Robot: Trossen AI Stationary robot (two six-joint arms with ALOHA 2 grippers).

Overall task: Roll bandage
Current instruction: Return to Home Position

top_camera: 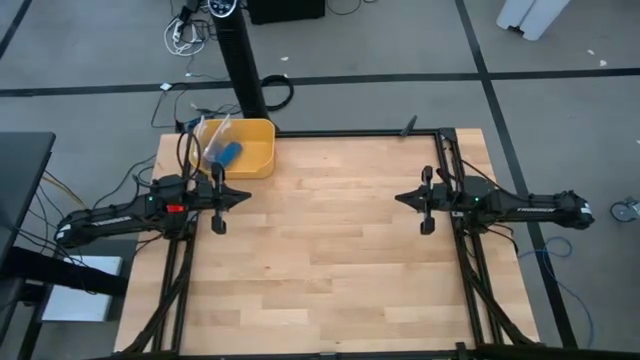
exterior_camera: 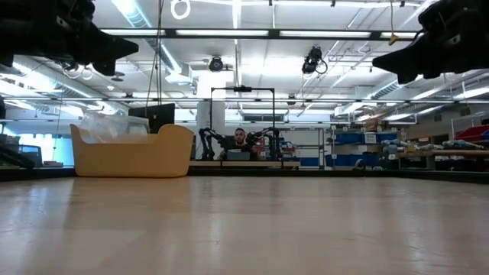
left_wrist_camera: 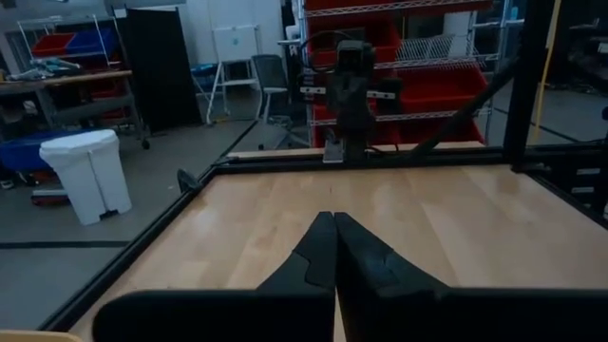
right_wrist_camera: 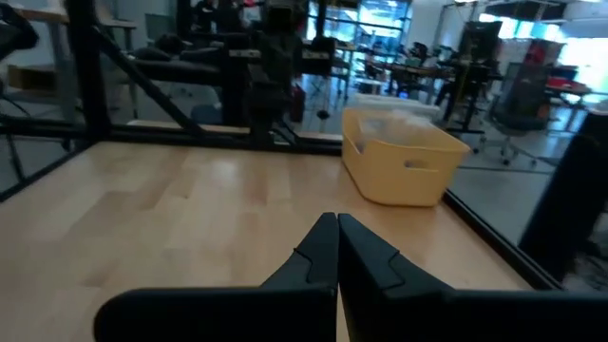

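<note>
The bandage (top_camera: 228, 154) shows as a small bright blue roll inside the yellow bin (top_camera: 255, 160) at the table's far left, next to a clear crinkly plastic packet (top_camera: 212, 134). My left gripper (top_camera: 245, 198) hovers shut and empty at the table's left side, just near of the bin; its shut fingers also show in the left wrist view (left_wrist_camera: 334, 249). My right gripper (top_camera: 400, 198) hovers shut and empty at the table's right side, fingers together in the right wrist view (right_wrist_camera: 336, 249). Both point toward the table's middle.
The yellow bin (exterior_camera: 134, 153) stands at the far left corner, also in the right wrist view (right_wrist_camera: 404, 157). Black frame rails (top_camera: 445, 170) run along the table's edges. The wooden tabletop (top_camera: 330, 250) lies between the two arms. A person sits far behind the table (exterior_camera: 241, 141).
</note>
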